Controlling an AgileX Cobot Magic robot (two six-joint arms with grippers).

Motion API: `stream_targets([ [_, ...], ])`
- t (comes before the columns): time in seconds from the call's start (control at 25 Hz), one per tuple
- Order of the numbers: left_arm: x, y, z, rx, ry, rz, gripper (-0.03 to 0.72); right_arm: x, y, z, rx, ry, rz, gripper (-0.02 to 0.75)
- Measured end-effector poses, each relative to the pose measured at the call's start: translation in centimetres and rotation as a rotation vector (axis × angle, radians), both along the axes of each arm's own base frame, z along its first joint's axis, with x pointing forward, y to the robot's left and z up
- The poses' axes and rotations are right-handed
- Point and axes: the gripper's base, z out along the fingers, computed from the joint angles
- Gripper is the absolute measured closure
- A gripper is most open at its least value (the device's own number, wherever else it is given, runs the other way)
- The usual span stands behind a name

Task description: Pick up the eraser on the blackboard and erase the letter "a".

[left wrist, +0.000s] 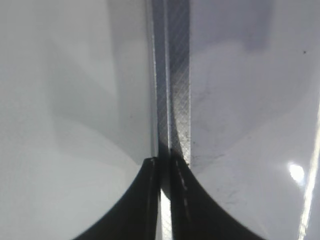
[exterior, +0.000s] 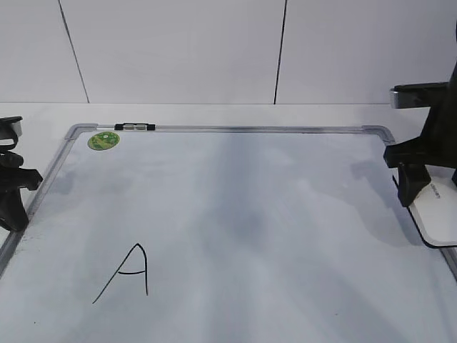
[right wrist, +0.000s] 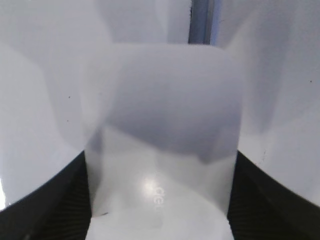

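The blackboard is a white board in a silver frame, lying flat. The white eraser with its black underside sits at the board's right edge. My right gripper stands over it. In the right wrist view the eraser fills the gap between the black fingers, which press on both its long sides. My left gripper is shut and empty at the board's left frame, its tips closed over the metal strip. The letter "a" is visible in the exterior view.
A large capital "A" is drawn at the board's near left. A round green sticker and a small black-and-white marker clip sit at the far left corner. A faint grey smudge marks the middle. A white panelled wall stands behind.
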Motion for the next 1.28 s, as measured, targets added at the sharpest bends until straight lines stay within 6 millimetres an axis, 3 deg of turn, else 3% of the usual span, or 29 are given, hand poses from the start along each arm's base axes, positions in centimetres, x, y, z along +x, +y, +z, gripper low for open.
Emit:
stream_targets([
  [0.24,0.0,0.0,0.0,0.000,0.000,0.000,0.666,0.3,0.0,-0.1,0.004,-0.031,0.002,0.176],
  [0.52,0.0,0.0,0.0,0.000,0.000,0.000,0.666,1.0,0.3,-2.2,0.018,0.014,-0.006,0.176],
  [0.92,0.0,0.0,0.0,0.000,0.000,0.000,0.664,1.5,0.4,-3.6,0.018,0.031,-0.007,0.174],
  [1.28,0.0,0.0,0.0,0.000,0.000,0.000,0.660,1.6,0.4,-3.6,0.017,0.018,-0.005,0.088],
])
